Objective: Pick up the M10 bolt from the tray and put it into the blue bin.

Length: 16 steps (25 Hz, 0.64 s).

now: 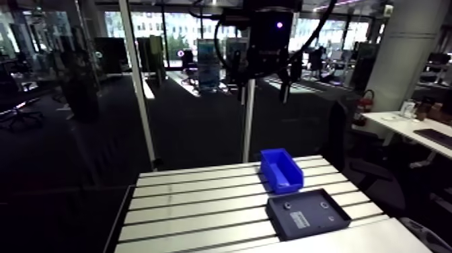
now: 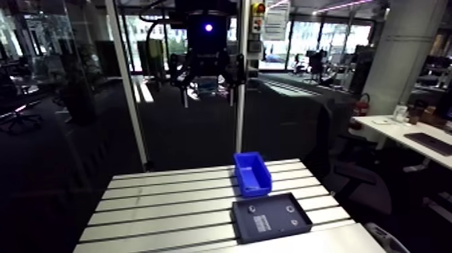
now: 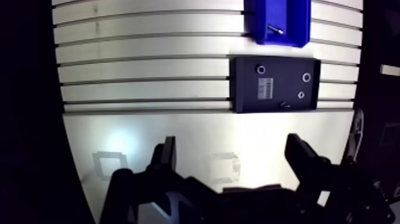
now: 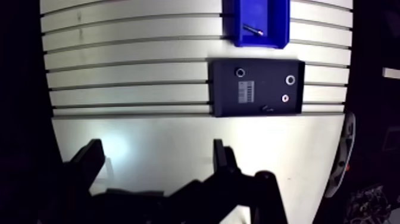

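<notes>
In the wrist view a slim bolt lies inside the blue bin, far ahead of my gripper. The dark tray sits just in front of the bin and carries a white label, two ring-shaped nuts and two smaller parts. My gripper hangs high above the table's near part, open, with nothing between its fingers. The arm view shows the bin and the tray at the table's right side, well below the wrist.
The slotted aluminium table stretches away beside the tray and bin. A smooth pale surface with two faint square marks lies under the gripper. A metal post rises behind the bin.
</notes>
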Available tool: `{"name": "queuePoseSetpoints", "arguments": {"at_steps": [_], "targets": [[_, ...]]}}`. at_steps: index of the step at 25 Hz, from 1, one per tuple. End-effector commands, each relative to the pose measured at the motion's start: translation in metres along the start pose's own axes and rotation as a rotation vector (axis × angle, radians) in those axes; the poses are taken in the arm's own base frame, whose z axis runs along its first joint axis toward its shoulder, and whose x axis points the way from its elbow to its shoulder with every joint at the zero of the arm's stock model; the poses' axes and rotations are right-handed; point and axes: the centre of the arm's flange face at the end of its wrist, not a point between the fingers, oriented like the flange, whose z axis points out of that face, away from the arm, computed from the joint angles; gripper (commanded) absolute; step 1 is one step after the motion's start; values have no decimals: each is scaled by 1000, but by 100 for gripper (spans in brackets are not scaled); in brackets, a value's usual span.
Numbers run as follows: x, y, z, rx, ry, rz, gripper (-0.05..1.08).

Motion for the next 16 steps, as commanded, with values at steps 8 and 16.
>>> {"name": "queuePoseSetpoints", "arguments": {"at_steps": [8,16], "targets": [[-6,0,-7,-27,6,-3,1],[-5,-1,-3,-26,0,-9,1]]}}
